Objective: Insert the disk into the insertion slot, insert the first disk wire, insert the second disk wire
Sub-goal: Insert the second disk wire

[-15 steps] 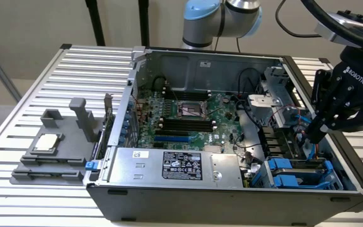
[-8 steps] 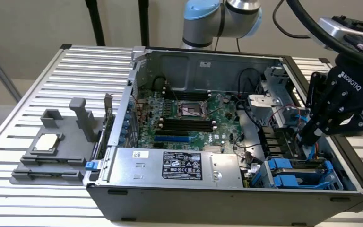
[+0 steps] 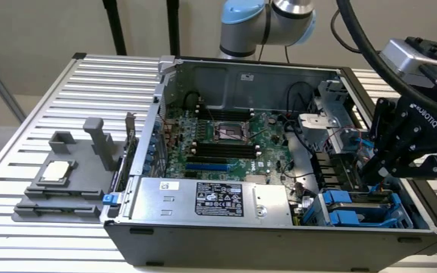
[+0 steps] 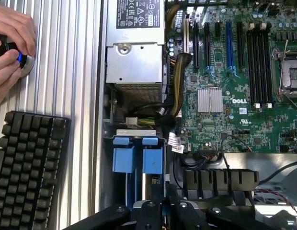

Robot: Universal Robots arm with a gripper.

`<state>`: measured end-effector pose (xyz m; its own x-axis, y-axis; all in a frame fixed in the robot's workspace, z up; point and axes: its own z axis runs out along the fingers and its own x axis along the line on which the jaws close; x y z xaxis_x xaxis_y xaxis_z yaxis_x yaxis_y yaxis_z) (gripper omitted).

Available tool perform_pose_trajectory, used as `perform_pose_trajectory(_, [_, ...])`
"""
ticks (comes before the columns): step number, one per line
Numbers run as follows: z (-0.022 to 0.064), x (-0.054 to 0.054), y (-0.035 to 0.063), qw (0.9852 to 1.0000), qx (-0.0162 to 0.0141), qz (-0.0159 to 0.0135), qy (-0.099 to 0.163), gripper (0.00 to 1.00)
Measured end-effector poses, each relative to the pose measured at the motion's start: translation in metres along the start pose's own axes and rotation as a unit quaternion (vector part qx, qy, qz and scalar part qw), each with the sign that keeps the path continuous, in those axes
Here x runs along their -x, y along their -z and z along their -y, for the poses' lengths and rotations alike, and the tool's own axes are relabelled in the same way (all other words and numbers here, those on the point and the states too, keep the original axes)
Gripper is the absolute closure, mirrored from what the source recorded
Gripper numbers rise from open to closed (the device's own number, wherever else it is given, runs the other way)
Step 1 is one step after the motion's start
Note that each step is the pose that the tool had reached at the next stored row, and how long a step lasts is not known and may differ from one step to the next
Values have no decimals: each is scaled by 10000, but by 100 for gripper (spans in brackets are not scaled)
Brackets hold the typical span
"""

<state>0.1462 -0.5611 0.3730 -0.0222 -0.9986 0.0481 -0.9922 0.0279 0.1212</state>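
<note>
Claw: the claw (image 3: 375, 181) is hanging inside the open computer case (image 3: 279, 242), at the exterior view's right, its fingers (image 4: 160, 199) pressed together; what, if anything, is pinched between them cannot be told.
Claw position: it is sitting just above the blue drive bays at the case's front corner, tips pointing down toward them.
Disk: the disk (image 3: 353, 211) in its bright blue carrier is lying inside the insertion slot (image 3: 400, 213), its blue handles (image 4: 138, 155) facing outward in the wrist view.
Insertion slot: the grey cage is standing in the case's lower corner at the exterior view's right, just beside the power supply (image 3: 203, 199).
Power supply: the silver box with a black label is filling the front edge of the case, next to the motherboard (image 3: 226, 142).
Wires: a bundle of cables (image 4: 179, 81) is running between the power supply and the motherboard; which are the disk wires cannot be told.
Fixture: a grey plastic fixture (image 3: 70, 182) with upright posts is resting on the bench (image 3: 36, 114), at the exterior view's left, well apart from the claw.
Bench extras: a black keyboard (image 4: 28, 167) is lying on the slatted bench beside the case, and a person's hand (image 4: 12, 45) is gripping a small knob near it.
</note>
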Motion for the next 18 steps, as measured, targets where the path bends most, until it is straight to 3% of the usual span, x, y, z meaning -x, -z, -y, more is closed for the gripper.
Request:
perform_pose_trajectory(4, [8,-96,-51,10000,-10,88,19,84])
perform_pose_trajectory(9, [9,-189,-112,9997,-32,226,64,84])
perform_pose_trajectory(18, [-15,-260,-184,9984,-148,506,192,84])
